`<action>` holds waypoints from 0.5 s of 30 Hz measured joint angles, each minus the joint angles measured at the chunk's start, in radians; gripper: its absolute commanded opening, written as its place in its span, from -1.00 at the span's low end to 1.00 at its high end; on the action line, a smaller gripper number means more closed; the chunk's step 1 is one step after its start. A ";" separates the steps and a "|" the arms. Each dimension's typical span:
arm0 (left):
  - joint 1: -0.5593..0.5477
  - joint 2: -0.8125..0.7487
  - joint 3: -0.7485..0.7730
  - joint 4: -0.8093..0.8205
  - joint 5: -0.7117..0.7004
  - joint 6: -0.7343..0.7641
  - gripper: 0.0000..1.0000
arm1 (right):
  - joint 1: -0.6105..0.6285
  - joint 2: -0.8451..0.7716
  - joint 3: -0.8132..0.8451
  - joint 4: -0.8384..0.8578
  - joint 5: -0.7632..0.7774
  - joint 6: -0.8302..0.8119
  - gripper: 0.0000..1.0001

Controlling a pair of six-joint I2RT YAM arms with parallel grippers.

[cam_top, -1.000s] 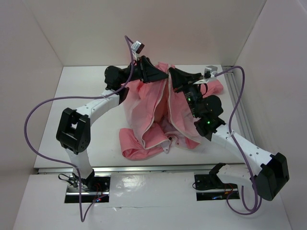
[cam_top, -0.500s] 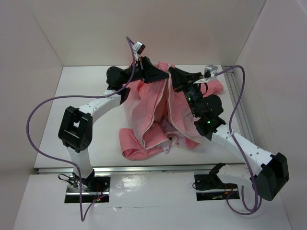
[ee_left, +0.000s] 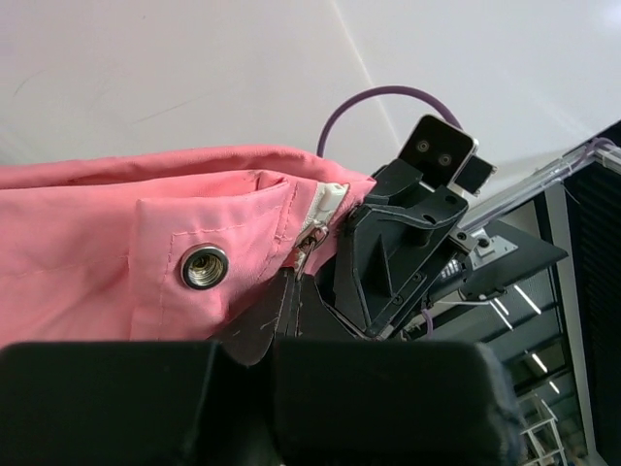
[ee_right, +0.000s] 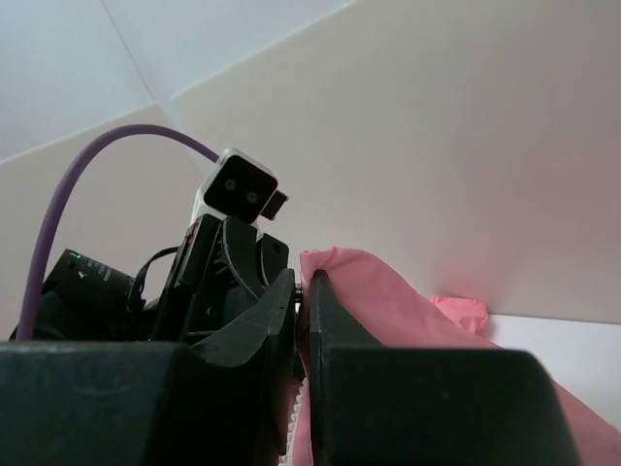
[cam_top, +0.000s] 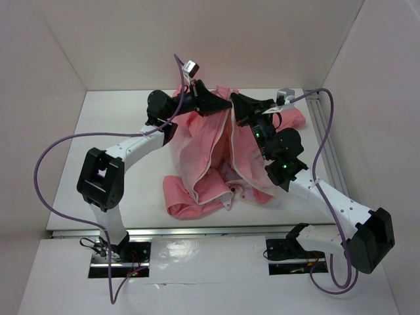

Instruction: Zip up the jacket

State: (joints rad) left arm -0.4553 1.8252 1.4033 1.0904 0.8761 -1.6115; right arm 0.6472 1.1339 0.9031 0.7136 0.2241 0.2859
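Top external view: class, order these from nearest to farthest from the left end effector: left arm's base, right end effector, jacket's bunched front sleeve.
1. right end effector, just to its right at the far end of the jacket.
2. bunched front sleeve, toward the near edge.
3. left arm's base, near-left corner.

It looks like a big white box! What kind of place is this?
Probably a robot lab test booth: plain white walls close in a table, a left arm and right arm with purple cables are bolted at its near edge, a pink jacket between them.
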 measured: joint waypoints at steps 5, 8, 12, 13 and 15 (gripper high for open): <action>-0.002 -0.039 -0.013 -0.089 -0.013 0.057 -1.00 | 0.000 0.001 0.000 0.001 0.002 -0.007 -1.00; -0.006 -0.079 -0.056 -0.129 -0.039 0.090 -1.00 | 0.000 0.001 0.000 -0.007 -0.001 -0.015 -1.00; -0.009 -0.108 -0.089 -0.151 -0.062 0.101 -1.00 | 0.001 0.002 0.001 -0.012 -0.006 -0.023 -1.00; -0.011 -0.108 -0.090 -0.158 -0.068 0.106 -1.00 | 0.001 0.004 0.003 -0.013 -0.006 -0.026 -1.00; -0.015 -0.109 -0.090 -0.174 -0.081 0.118 -1.00 | 0.001 0.010 0.010 -0.020 -0.005 -0.036 -1.00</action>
State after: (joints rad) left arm -0.4706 1.7164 1.3132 0.9165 0.7948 -1.4933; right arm 0.6483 1.1439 0.9127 0.6937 0.2195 0.2501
